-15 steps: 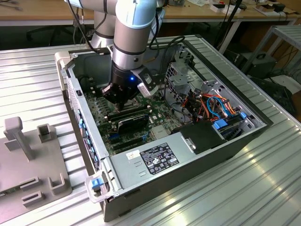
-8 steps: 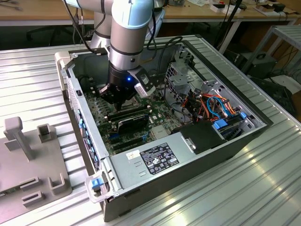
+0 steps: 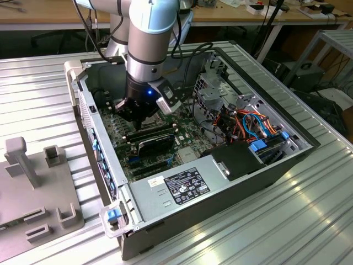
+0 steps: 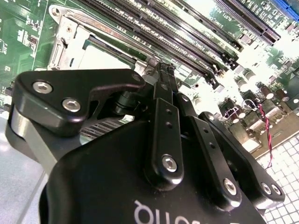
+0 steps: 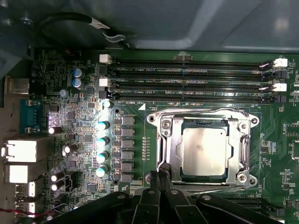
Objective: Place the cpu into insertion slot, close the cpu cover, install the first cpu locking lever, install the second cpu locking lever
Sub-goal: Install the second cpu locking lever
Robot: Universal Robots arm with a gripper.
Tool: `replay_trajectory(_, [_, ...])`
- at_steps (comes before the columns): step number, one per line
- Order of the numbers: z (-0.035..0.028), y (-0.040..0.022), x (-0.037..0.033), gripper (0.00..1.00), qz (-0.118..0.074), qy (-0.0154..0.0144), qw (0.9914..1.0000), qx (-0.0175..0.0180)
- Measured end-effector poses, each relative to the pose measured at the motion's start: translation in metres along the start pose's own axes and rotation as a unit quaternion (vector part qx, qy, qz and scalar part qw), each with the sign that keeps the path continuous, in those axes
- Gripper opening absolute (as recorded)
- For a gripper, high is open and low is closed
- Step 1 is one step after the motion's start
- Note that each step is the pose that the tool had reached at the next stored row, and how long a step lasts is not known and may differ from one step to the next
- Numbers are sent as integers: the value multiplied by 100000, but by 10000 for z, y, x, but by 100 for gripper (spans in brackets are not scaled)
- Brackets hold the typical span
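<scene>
Down inside the open computer case (image 3: 220, 182) on the ribbed metal desk (image 3: 309, 221), the gripper (image 5: 161, 179) is pinched closed beside the cpu cover (image 5: 170, 144), which lies flat over the cpu (image 5: 205, 150) in the first wrist view.

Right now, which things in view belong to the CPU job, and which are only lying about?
Job:
- cpu, sitting in the slot
- cover, down around the cpu
- gripper, at the socket's edge

Lying about:
- memory slots
- power supply
- grey fixture outside the case
</scene>
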State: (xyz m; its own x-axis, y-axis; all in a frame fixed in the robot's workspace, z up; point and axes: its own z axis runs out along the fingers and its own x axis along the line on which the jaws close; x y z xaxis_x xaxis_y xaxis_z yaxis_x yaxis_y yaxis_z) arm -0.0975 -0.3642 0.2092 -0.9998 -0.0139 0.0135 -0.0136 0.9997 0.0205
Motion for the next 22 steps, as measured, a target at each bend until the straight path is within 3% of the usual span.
replay_trajectory(5, [-27, 20, -1, 11, -9, 28, 100000, 45])
replay_trajectory(12, [-241, 37, -33, 11, -6, 21, 100000, 35])
replay_trajectory(14, [-270, 38, -54, 11, -6, 23, 100000, 32])
replay_trajectory(16, [-276, 38, -95, 11, 3, 15, 100000, 32])
replay_trajectory(22, [-281, 48, -313, 11, -7, 26, 100000, 39])
